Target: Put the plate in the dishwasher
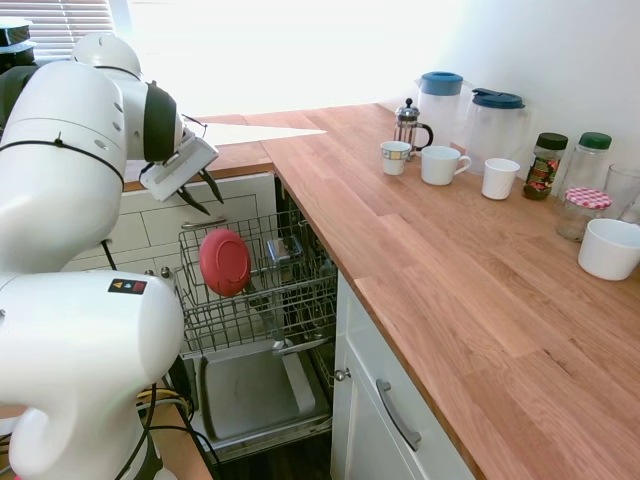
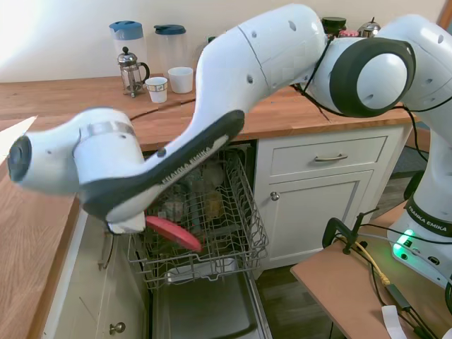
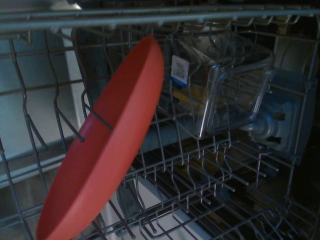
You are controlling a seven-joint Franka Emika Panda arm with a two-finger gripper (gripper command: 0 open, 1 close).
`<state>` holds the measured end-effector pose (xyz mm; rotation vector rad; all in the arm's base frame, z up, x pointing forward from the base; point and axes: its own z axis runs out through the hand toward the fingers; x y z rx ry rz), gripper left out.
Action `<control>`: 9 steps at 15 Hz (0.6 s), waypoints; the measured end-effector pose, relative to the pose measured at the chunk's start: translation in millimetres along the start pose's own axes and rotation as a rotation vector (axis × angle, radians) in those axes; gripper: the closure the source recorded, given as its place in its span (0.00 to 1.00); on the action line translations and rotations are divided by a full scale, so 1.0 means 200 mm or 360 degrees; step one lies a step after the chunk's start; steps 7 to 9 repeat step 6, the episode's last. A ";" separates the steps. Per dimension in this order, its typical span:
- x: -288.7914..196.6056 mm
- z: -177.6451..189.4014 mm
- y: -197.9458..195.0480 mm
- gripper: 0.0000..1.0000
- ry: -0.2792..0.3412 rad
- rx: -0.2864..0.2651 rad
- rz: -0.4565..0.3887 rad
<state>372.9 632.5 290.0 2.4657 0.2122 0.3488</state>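
Centrally in the first exterior view, the plate point(image 1: 224, 261) leans in the dishwasher point(image 1: 262, 290) rack; the gripper point(image 1: 199, 192), jaws released, hangs above. Second exterior view: plate lower left. Wrist view: plate tilted against tines. Placement appears done; next, retreat clear.

Matt red plastic plate point(image 1: 224, 262), grey wire rack point(image 1: 300, 300), wooden counter point(image 1: 450, 260)

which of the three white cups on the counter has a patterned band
The small cup beside the French press; the handled mug and plain cup carry no pattern.
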 end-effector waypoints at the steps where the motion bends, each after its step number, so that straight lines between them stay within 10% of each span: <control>1: 0.10 -0.03 0.10 0.00 -0.0057 0.0033 0.0071; 6: 0.55 0.00 0.72 0.00 -0.0400 0.0178 0.0423; 9: 0.55 0.00 0.72 0.00 -0.0400 0.0178 0.0423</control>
